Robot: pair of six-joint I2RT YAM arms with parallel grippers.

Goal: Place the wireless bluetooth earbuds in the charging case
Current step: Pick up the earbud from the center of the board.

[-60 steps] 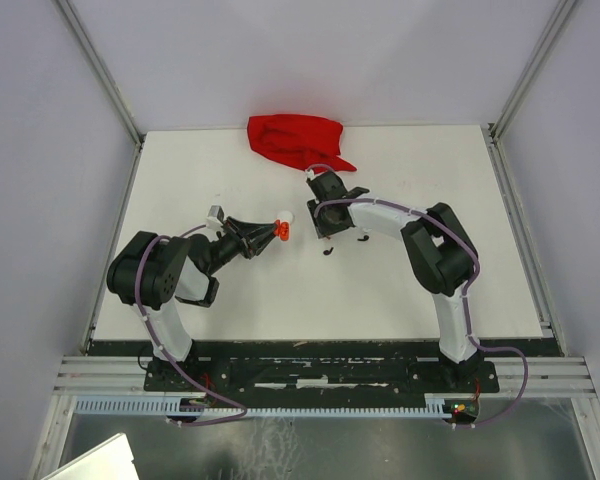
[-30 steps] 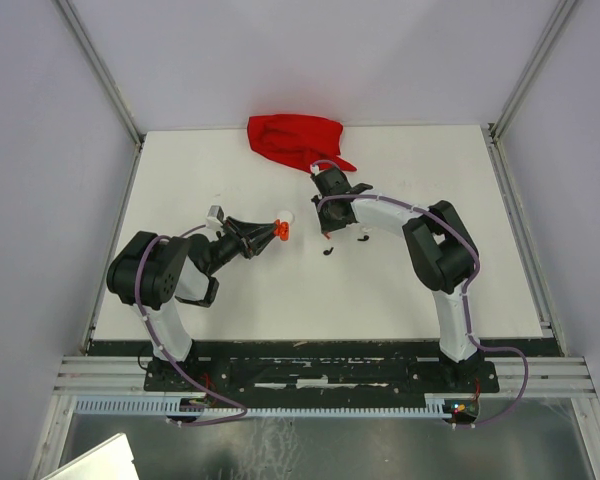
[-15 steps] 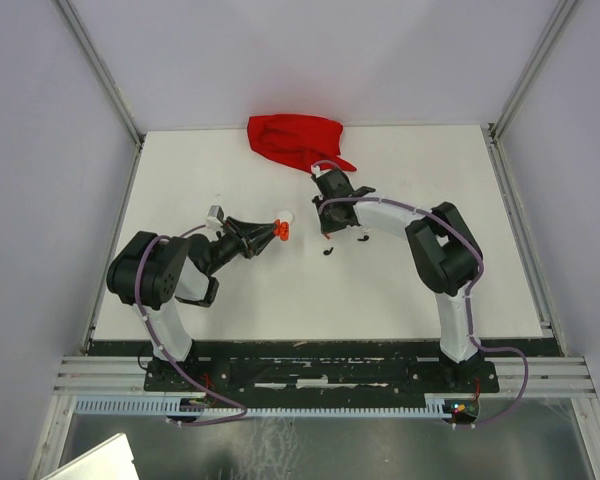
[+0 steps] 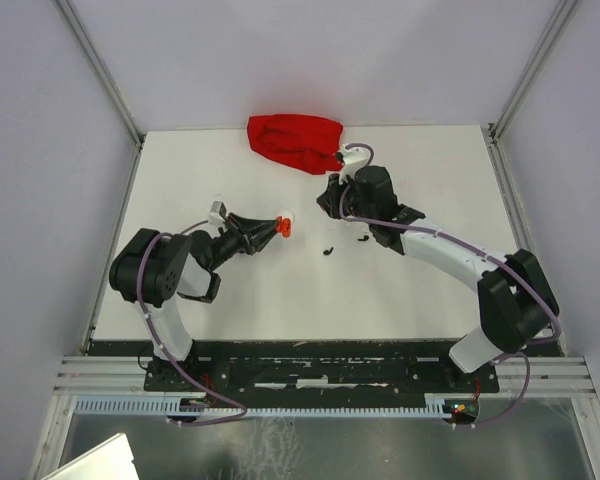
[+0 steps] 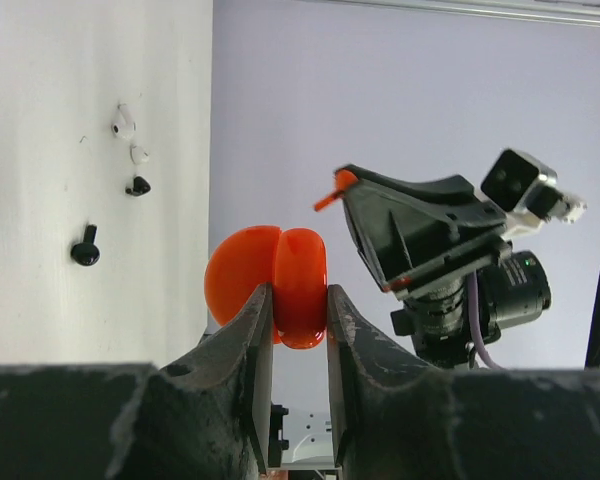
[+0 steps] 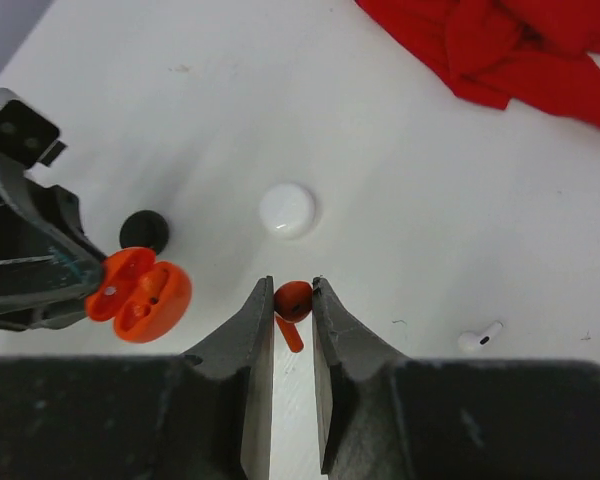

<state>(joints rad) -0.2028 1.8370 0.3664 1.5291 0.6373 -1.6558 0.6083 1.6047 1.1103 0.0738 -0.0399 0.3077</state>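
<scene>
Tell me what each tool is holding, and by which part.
Left tool: the open orange-red charging case, clamped across one half. Right tool: a red earbud, pinched by its round head, with the stem left free.

No legible text or markings

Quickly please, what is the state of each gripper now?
Left gripper: closed, holding the orange case.
Right gripper: closed, holding a red earbud.
</scene>
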